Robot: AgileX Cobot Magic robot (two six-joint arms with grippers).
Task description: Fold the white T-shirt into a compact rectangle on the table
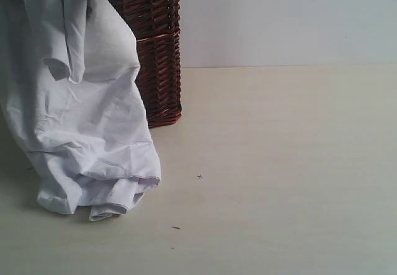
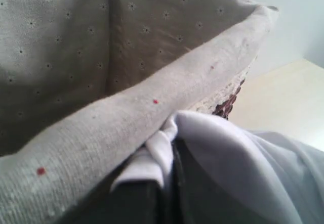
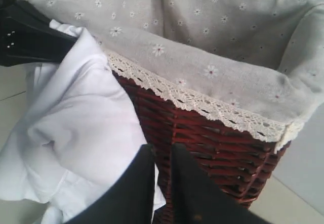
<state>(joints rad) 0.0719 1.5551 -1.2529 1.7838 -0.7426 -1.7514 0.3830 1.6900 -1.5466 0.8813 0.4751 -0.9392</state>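
The white T-shirt (image 1: 93,120) hangs from above the top left of the exterior view, and its crumpled lower part rests on the table (image 1: 279,163). No lettering or tag shows. In the left wrist view my left gripper (image 2: 169,178) is shut on a bunched fold of the white T-shirt (image 2: 243,158), right against the basket's rim. The right wrist view has my right gripper (image 3: 163,155) open with nothing in it, beside the hanging T-shirt (image 3: 86,118) and close to the basket's wall. A bit of a black gripper appears at the top left edge of the exterior view.
A dark brown wicker basket (image 1: 158,51) stands on the table right behind the shirt. Its grey flowered cloth liner (image 3: 202,37) folds over the rim with a lace edge. The left gripper's black fingers (image 3: 35,39) hold the shirt beside that rim. A pale wall runs behind.
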